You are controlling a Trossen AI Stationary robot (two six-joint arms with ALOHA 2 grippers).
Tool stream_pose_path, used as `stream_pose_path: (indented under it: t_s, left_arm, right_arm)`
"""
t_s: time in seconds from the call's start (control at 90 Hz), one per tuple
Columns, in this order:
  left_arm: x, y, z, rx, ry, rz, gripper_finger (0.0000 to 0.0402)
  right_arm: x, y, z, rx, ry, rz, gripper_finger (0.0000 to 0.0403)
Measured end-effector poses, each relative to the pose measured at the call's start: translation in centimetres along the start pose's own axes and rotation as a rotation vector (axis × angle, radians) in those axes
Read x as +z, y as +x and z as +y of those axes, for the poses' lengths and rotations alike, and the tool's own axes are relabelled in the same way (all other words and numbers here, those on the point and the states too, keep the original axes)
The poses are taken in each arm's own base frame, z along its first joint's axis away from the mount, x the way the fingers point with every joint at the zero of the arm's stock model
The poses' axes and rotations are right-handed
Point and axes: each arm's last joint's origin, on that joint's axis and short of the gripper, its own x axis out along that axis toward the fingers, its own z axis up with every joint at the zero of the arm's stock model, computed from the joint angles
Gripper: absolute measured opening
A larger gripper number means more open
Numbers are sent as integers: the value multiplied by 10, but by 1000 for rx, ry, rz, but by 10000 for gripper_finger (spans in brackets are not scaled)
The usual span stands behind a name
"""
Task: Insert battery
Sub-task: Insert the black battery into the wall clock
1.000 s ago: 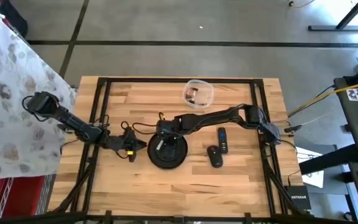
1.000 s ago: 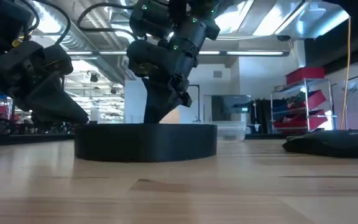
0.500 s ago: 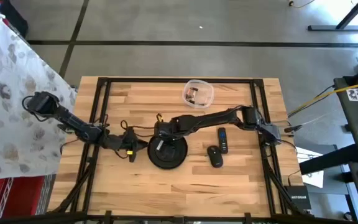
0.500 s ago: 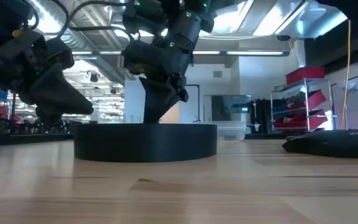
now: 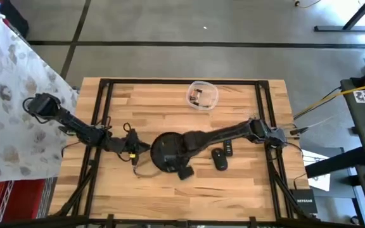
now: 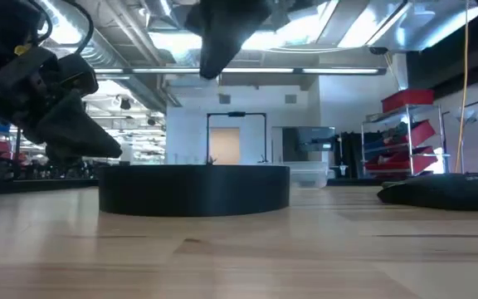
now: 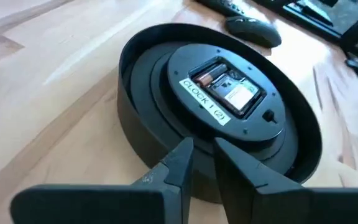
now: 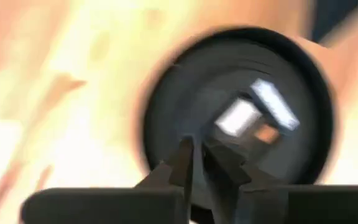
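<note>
The round black clock [image 7: 219, 118] lies face down in the middle of the desk [image 5: 233, 183], with a battery [image 7: 209, 77] in its open back. The left pincer [image 7: 202, 163] sits just beside the clock at its 9 o'clock, fingers almost together and holding nothing. The right pincer [image 8: 194, 163] hangs above the middle of the clock, fingers nearly together and holding nothing.

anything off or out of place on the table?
Nothing stands out. The clock lies face down and flat on the table, a battery seated in its back compartment. The mouse, the remote and the clear container lie apart from it; nothing spilled or visibly damaged.
</note>
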Motion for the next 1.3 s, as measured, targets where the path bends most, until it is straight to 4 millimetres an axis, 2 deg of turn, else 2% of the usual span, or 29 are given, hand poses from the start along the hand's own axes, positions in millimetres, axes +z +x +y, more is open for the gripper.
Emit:
stream_pose_path:
  t_s: [0.111,0.267,0.333,0.444,0.567,0.689,0.811,0.878,0.911,1.122,1.3]
  left_arm:
    - [0,0,-2,-37,31,10,46]
    - [2,0,-5,-114,56,21,46]
    - [3,0,-7,-148,62,21,46]
    - [5,-1,-8,-166,56,8,46]
    - [6,-1,-9,-172,52,-1,46]
    - [6,-1,-9,-174,48,-4,46]
    - [6,-2,-12,-193,100,-15,46]
    - [8,-5,-21,-250,197,-47,46]
    - [10,-7,-27,-290,252,-74,46]
    - [19,-20,-68,-432,678,-199,47]
    - [26,-28,-87,-486,779,-274,76]
  right_arm:
    - [2,16,30,31,-71,6,93]
    - [0,44,62,-139,-104,28,167]
    - [-4,55,68,-207,-60,37,186]
    - [-17,71,65,-306,65,72,195]
    - [-30,84,53,-303,193,112,183]
    - [-37,93,43,-242,247,108,153]
    - [-39,94,36,-234,251,99,85]
    - [-39,94,34,-205,243,94,31]
    - [-38,93,32,-188,247,91,17]
    - [-32,82,13,52,234,50,2]
    - [-35,60,-10,277,224,-29,1]
